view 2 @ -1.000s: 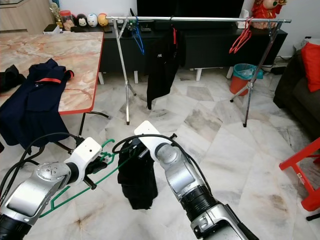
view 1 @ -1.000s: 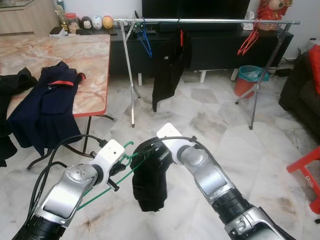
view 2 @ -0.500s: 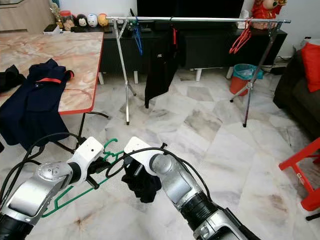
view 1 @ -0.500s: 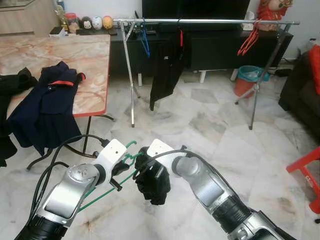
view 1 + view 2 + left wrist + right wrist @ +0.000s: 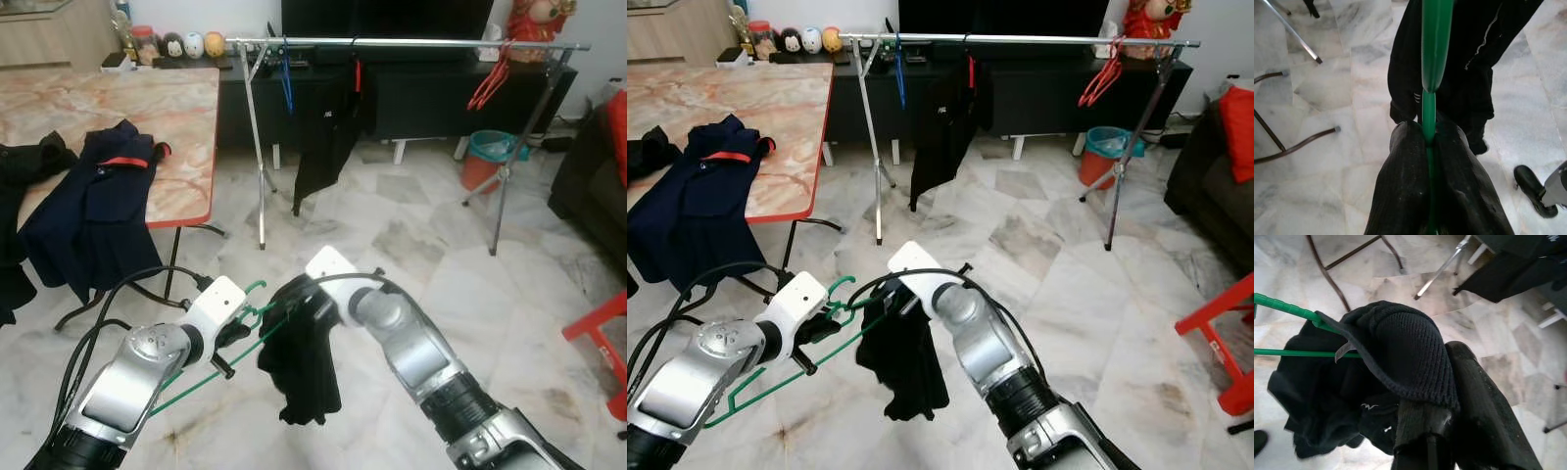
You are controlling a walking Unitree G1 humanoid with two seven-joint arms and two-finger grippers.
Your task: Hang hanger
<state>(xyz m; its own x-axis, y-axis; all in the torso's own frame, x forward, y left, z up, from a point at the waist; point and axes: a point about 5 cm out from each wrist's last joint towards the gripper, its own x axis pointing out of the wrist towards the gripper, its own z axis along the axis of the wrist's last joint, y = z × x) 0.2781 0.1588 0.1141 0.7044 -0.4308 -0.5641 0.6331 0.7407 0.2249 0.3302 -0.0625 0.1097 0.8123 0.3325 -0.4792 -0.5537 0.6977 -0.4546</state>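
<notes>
The left gripper (image 5: pixel 1426 142) pinches a thin green plastic hanger (image 5: pixel 211 354) steady at knee height while the right gripper (image 5: pixel 1449 396), clamped on a limp black knit garment (image 5: pixel 302 360), drapes it over one arm, well short of the silver clothes rail (image 5: pixel 411 43)

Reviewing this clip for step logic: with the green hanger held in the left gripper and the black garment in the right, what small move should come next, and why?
Probably the right gripper should draw the black garment further along the green hanger. The left gripper is shut on the hanger, and the cloth is bunched at one hanger end, hanging mostly off it. The clothes rail is far across the floor, so dressing comes first.
</notes>
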